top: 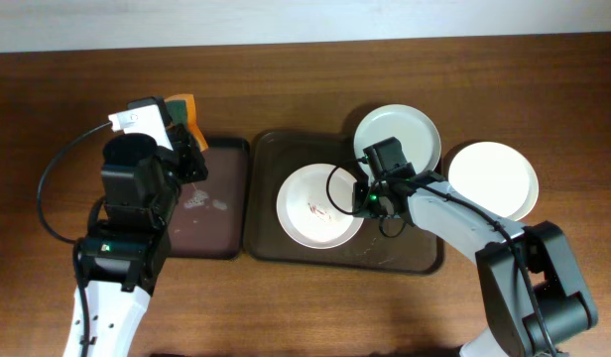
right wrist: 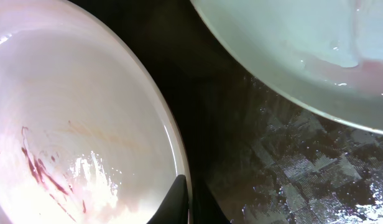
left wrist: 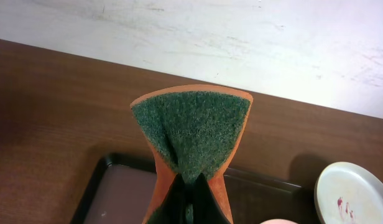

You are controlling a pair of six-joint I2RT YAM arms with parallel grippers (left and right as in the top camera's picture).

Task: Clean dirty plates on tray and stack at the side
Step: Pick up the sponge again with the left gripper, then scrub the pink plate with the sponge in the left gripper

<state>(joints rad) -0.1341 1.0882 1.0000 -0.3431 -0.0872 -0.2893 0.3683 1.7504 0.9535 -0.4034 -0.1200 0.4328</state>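
Observation:
A white plate (top: 320,205) with red smears lies on the brown tray (top: 385,253). My right gripper (top: 364,198) is shut on its right rim, one finger inside the rim (right wrist: 188,186). The smears show in the right wrist view (right wrist: 73,137). A second plate (top: 397,137) sits at the tray's back right corner; it also shows in the right wrist view (right wrist: 291,50). A third, clean plate (top: 492,178) lies on the table right of the tray. My left gripper (top: 186,134) is shut on an orange and green sponge (left wrist: 191,134), above the back edge of the smaller tray.
The smaller dark tray (top: 211,223) with black rim lies left of the brown tray, with pale smears on it. The brown tray's floor (right wrist: 291,168) is wet. A plate with small red smears (left wrist: 353,193) shows at the lower right of the left wrist view.

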